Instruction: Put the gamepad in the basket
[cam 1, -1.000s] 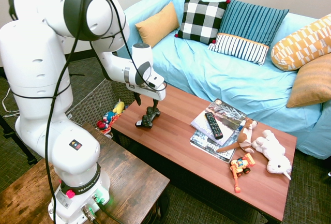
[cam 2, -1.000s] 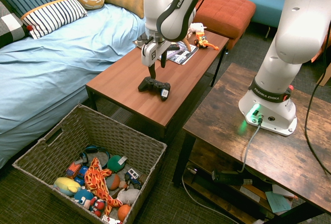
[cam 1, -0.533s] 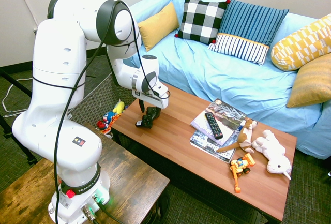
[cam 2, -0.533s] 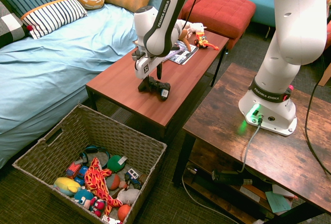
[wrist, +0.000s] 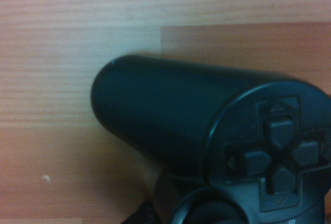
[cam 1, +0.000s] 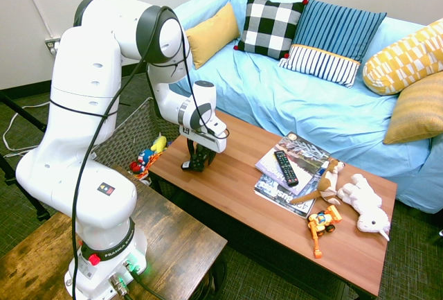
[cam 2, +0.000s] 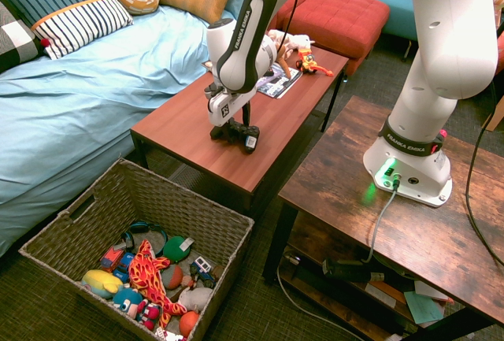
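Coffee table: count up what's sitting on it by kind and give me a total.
Gamepad: 1
Remote: 1
Magazines: 2
Plush animals: 2
Orange toy vehicle: 1
Total: 7

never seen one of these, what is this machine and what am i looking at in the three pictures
It is a white robot arm with a two-finger gripper. Two pictures are room cameras looking from different sides; the third is a camera on the wrist, very close up. The gripper is down at a black gamepad lying on the wooden coffee table, fingers either side of it, not lifted. The blurry close-up shows that gamepad. On the floor stands a wicker basket of toys. Further along the table lie magazines, a remote and toys.
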Robot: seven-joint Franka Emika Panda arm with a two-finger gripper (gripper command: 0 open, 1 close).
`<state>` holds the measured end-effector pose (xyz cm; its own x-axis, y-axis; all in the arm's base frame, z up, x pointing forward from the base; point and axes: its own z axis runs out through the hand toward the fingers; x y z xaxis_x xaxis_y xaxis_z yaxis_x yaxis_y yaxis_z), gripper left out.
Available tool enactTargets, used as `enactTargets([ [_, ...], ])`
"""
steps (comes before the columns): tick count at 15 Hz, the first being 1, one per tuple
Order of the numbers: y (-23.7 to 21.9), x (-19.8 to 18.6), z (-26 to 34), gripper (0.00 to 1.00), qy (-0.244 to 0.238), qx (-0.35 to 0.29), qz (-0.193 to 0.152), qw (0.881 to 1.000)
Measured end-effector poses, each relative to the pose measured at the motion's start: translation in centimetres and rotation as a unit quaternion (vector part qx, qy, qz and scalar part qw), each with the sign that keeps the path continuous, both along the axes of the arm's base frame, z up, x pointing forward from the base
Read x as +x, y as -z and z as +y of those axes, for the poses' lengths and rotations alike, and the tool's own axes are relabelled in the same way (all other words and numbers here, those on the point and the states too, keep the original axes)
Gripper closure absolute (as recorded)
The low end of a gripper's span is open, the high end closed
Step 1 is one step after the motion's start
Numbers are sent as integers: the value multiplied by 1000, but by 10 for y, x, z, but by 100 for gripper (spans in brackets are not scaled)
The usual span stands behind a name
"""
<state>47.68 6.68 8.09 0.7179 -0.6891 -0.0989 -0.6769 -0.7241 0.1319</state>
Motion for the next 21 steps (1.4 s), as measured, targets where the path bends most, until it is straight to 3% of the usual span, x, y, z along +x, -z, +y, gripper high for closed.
enactTargets([
  [10, -3, 2, -1, 100, 0, 16, -2, 1000],
  [14, -43, 15, 10, 100, -15, 24, -18, 999],
  [17, -92, 28, 50, 100, -48, 26, -45, 997],
  [21, -117, 35, 167, 100, -97, 9, -73, 993],
])
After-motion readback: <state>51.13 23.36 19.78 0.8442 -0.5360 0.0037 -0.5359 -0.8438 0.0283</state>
